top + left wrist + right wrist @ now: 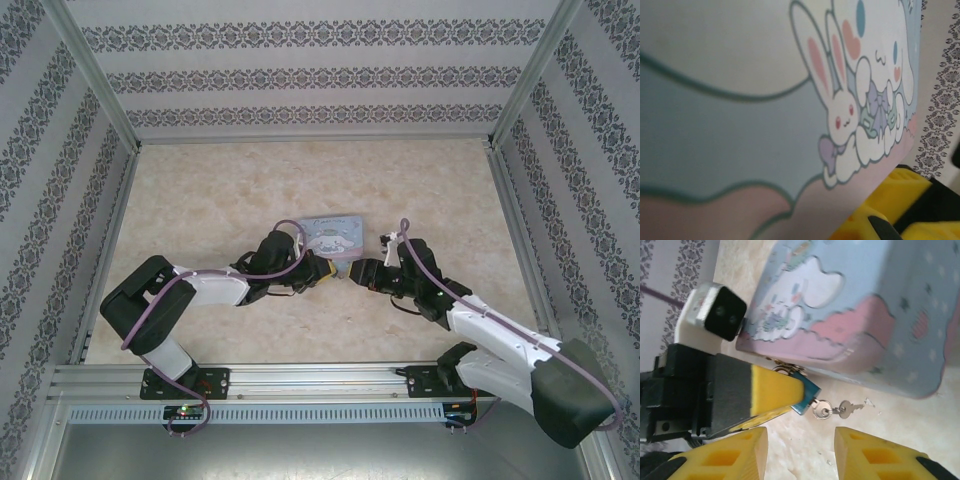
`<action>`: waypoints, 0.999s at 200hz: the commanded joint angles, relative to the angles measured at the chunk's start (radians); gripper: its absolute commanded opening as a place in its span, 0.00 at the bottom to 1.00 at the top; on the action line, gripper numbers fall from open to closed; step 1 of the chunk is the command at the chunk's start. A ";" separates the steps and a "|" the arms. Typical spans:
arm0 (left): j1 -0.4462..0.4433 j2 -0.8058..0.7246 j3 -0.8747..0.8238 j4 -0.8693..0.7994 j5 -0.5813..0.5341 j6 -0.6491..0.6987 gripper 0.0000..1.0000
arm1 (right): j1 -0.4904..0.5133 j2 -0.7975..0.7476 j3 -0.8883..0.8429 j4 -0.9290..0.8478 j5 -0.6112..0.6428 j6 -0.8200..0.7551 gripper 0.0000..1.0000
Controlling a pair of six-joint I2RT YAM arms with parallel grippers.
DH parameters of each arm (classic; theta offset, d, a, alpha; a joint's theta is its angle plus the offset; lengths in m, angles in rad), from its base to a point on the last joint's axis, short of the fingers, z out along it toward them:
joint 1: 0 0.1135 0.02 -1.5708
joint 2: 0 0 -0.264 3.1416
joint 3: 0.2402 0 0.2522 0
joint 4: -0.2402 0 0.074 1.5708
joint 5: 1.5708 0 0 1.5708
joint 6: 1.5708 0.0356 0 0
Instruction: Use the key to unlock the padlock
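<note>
In the right wrist view the small teal padlock (808, 391) hangs at the front edge of the pale blue cartoon tin (850, 305), its thin shackle (785, 369) hooked at the tin's clasp. My left gripper (790, 390) is shut on the padlock body. A small silvery key (821, 408) sticks out of the padlock's bottom, and a ring links it to a second key (850, 408). My right gripper (800, 452) stands open just short of the keys, its yellow fingers (725, 455) apart with nothing between them. From above, both grippers (335, 270) (360, 272) meet nose to nose in front of the tin (335, 235).
The tin's lid (765, 100) is very close in the left wrist view, with a yellow finger pad (895, 195) at the lower right. Marble-patterned table (250, 190) lies around it, bounded by patterned walls and an aluminium rail (320, 378) at the near edge.
</note>
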 commanded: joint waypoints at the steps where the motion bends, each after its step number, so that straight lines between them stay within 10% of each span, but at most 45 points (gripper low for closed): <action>1: 0.006 0.002 0.044 -0.038 0.052 0.028 0.00 | 0.039 -0.032 0.047 -0.172 0.112 -0.272 0.40; 88: 0.006 0.009 0.072 -0.073 0.071 0.035 0.00 | 0.246 0.019 0.031 -0.143 0.470 -0.523 0.45; 200: 0.006 0.021 0.091 -0.081 0.077 0.034 0.00 | 0.333 0.228 0.101 -0.045 0.558 -0.604 0.46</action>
